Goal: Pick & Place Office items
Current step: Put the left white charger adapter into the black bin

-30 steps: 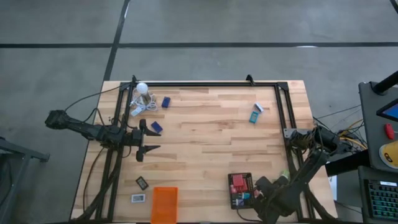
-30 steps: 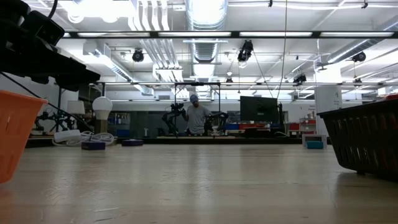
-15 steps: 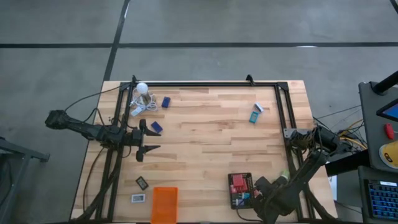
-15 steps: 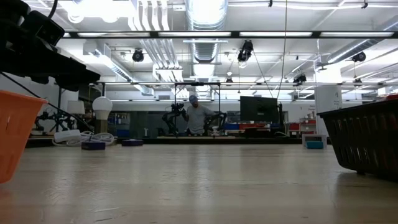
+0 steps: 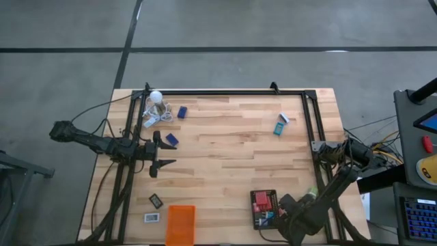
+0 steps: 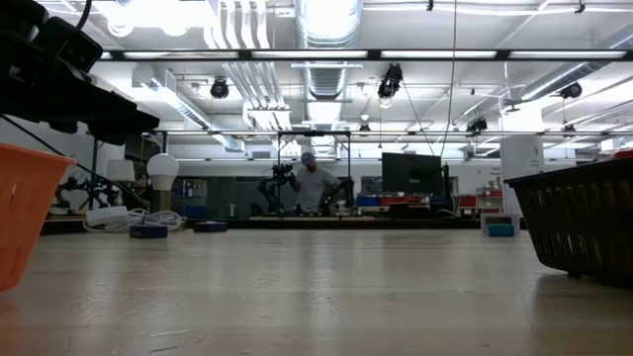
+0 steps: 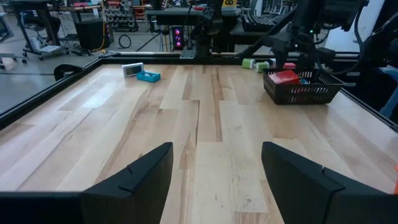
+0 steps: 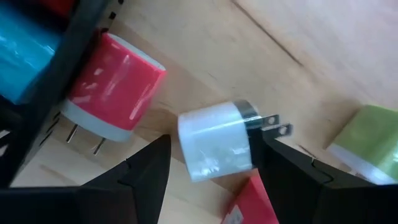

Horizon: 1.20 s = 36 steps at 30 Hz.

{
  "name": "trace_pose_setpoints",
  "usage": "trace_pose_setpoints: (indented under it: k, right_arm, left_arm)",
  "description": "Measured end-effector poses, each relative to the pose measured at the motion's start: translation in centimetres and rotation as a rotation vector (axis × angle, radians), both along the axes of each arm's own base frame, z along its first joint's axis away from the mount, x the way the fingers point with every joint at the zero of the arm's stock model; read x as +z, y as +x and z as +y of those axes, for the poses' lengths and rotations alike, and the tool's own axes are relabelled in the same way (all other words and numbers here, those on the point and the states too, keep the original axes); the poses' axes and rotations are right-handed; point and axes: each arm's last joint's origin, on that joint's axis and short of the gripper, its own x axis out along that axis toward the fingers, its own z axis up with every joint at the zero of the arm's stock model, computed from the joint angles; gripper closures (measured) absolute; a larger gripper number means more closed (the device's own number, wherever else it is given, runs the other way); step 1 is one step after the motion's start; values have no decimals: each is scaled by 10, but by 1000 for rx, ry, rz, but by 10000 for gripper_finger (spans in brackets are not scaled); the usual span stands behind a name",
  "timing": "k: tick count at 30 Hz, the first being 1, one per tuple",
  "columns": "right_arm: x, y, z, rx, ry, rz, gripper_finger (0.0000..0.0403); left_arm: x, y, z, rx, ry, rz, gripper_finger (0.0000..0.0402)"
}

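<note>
My right gripper (image 5: 280, 213) hangs at the table's near right, beside the black tray (image 5: 254, 217), fingers pointing down and open. In its wrist view a white plug cube (image 8: 216, 141) with two metal prongs sits between the fingers; I cannot tell whether they touch it. A red plug cube (image 8: 114, 87) lies against the tray's wall, with a green piece (image 8: 367, 138) and a red piece (image 8: 252, 199) nearby. My left gripper (image 5: 166, 154) waits open above the table's left side. Dark blue blocks (image 5: 171, 139), a teal-and-white box (image 5: 280, 126) and small black and white rectangles (image 5: 156, 201) lie on the wood.
An orange tray (image 5: 180, 224) stands at the near edge, left of centre. A light bulb (image 5: 156, 97) and white cable lie in the far left corner. A black frame rails the table's edges. A person (image 6: 312, 183) stands far behind the table. Bare wood fills the middle.
</note>
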Motion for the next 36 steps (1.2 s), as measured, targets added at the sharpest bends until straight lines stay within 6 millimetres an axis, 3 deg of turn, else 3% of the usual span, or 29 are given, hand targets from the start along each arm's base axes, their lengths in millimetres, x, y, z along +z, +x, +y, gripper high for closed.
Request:
trace_pose_setpoints:
  k: [10,23,36]
  right_arm:
    - [-2,0,0,-1,15,-7,193]
    - [-2,0,0,-2,17,-3,249]
    - [0,1,2,-2,23,1,243]
  left_arm:
    - [0,0,0,0,0,0,149]
    - [0,0,0,0,0,0,149]
    - [0,0,0,0,0,0,149]
